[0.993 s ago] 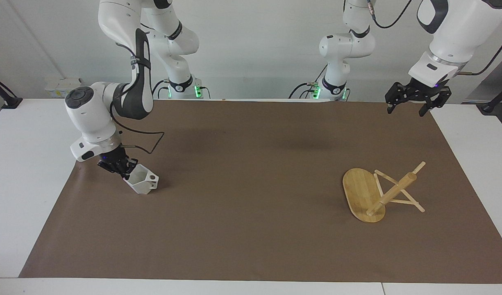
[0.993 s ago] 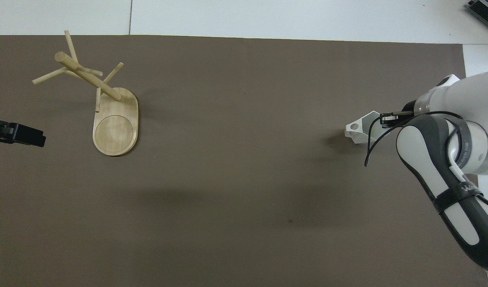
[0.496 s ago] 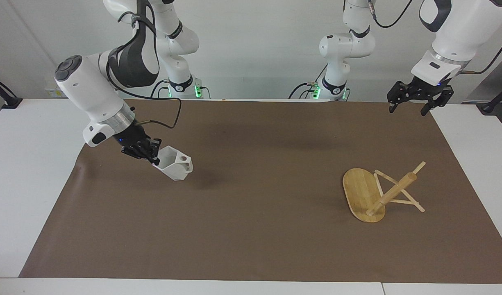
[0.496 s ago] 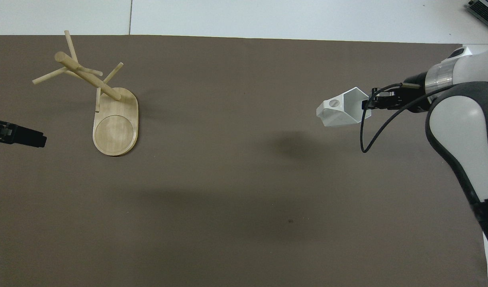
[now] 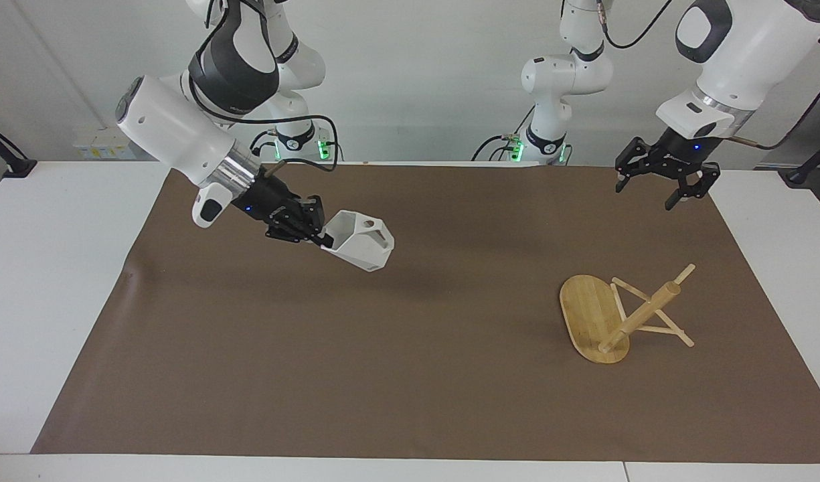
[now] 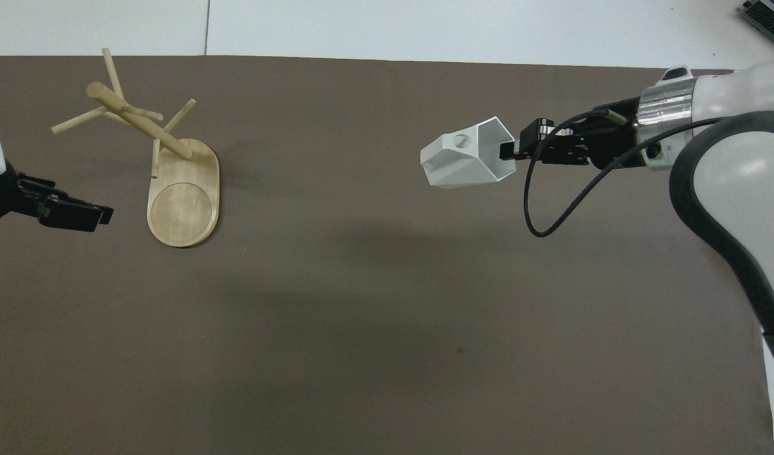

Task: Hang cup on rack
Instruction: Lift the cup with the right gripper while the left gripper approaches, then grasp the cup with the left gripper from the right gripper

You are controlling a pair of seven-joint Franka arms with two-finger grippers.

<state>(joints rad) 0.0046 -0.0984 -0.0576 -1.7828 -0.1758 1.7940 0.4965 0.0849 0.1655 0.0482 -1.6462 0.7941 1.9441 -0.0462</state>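
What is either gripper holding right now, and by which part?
The right gripper holds the cup by its rim, over the mat. The left gripper holds nothing.

Even bright light from above, no glare. My arms throw soft, wide shadows on the brown mat point(image 5: 410, 375); faint one under the cup point(image 5: 360, 249) I'm holding. Pics sharp; edges maybe slightly bent.

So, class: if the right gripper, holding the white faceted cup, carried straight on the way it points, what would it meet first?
Probably nothing soon: the right gripper points the white faceted cup slantwise down over bare brown mat. The bamboo rack seems off that line, though depth is unclear.
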